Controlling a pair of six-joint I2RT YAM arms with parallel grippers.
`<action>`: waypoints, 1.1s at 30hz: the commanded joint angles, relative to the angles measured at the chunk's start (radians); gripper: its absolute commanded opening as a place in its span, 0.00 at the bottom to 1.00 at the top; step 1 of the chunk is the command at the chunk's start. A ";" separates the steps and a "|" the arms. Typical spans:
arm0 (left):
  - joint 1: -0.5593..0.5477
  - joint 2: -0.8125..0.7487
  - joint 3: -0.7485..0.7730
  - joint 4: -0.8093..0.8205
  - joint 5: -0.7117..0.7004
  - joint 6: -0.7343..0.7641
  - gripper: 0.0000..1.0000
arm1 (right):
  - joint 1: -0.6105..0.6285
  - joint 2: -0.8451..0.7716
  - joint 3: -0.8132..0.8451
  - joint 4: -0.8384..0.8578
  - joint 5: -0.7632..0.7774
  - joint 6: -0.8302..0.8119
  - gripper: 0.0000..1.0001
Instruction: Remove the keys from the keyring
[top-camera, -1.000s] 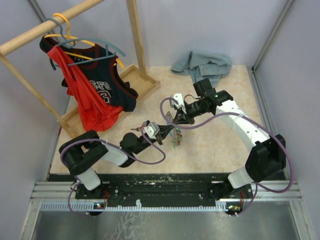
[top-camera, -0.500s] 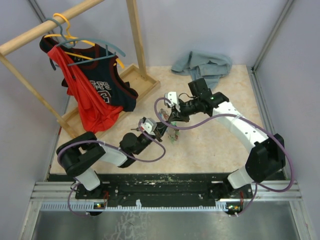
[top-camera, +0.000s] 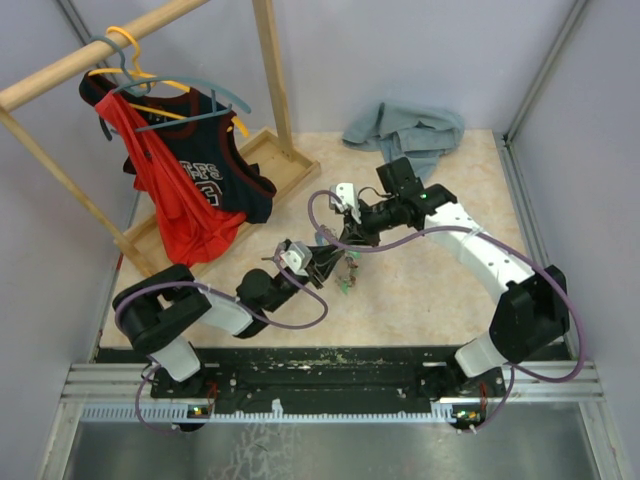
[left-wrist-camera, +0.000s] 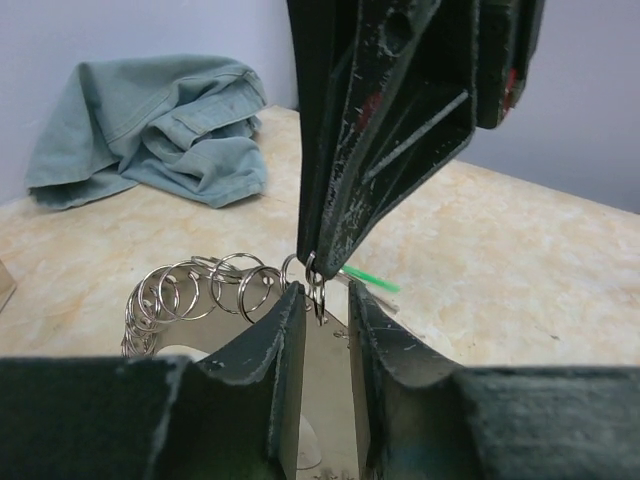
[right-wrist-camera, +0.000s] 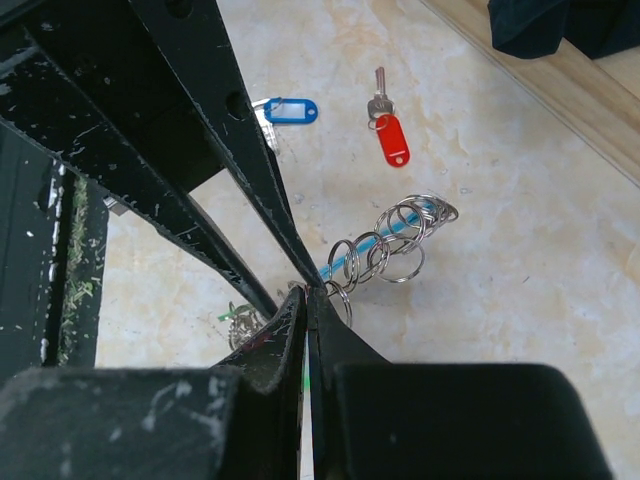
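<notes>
The keyring is a chain of several silvery rings (right-wrist-camera: 392, 243) hanging in the air with a light-blue piece threaded through it; in the left wrist view the rings (left-wrist-camera: 190, 293) curl left of the jaws. My right gripper (right-wrist-camera: 308, 293) is shut on one small end ring (left-wrist-camera: 316, 285). My left gripper (left-wrist-camera: 325, 297) stands open with that ring hanging in the gap between its fingers (right-wrist-camera: 225, 110). From above, both grippers (top-camera: 327, 262) (top-camera: 343, 248) meet at mid-table, a small bunch with a green tag (top-camera: 346, 283) dangling below. Two keys lie loose on the table, one blue-tagged (right-wrist-camera: 285, 110) and one red-tagged (right-wrist-camera: 390, 138).
A crumpled denim cloth (top-camera: 405, 132) lies at the back of the table. A wooden clothes rack (top-camera: 268, 80) with hangers and a red and a black jersey (top-camera: 195, 185) stands at the left on a wooden base (top-camera: 268, 165). Walls close in both sides.
My left gripper's jaws have parted from shut to open. Both grippers and the hanging bunch have barely moved.
</notes>
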 joint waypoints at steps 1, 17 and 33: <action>-0.004 -0.006 -0.015 0.271 0.089 0.009 0.33 | -0.033 -0.022 0.006 0.000 -0.102 0.014 0.00; -0.003 -0.019 -0.051 0.271 0.165 0.095 0.34 | -0.067 -0.038 0.028 -0.131 -0.243 -0.126 0.00; -0.002 -0.029 -0.045 0.271 0.188 0.111 0.19 | -0.067 -0.028 0.027 -0.151 -0.260 -0.154 0.00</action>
